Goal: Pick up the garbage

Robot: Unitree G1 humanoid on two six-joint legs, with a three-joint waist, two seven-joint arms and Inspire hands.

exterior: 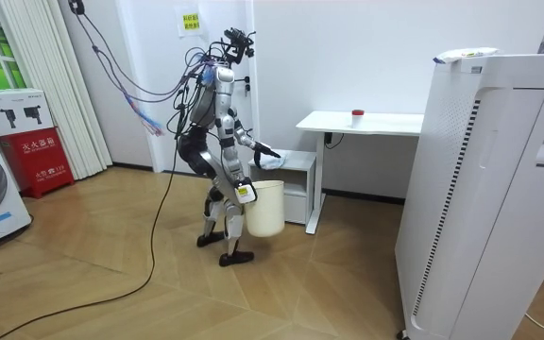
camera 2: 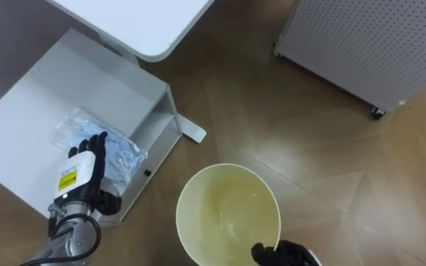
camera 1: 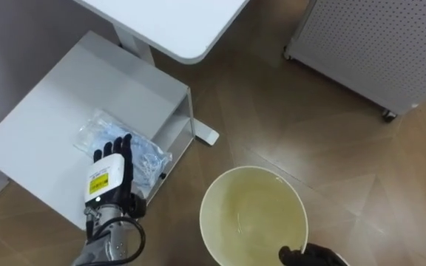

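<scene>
A crumpled clear plastic bag [camera 1: 149,154] with blue inside lies on top of a low white cabinet [camera 1: 58,118]. My left hand [camera 1: 109,177] rests over the bag's near end with its fingers straight, open and touching it. At the lower edge, my right hand [camera 1: 313,256] is curled on the rim of a cream bucket [camera 1: 254,214], which is empty and hangs above the wood floor beside the cabinet. In the room view I stand bent forward at the cabinet [exterior: 296,179], with the bucket [exterior: 264,208] in front of my legs.
A white desk top [camera 1: 176,22] overhangs the cabinet at the back, and its foot [camera 1: 205,137] runs out onto the floor. A perforated white unit on casters [camera 1: 376,44] stands at the far right. Open wood floor lies between them.
</scene>
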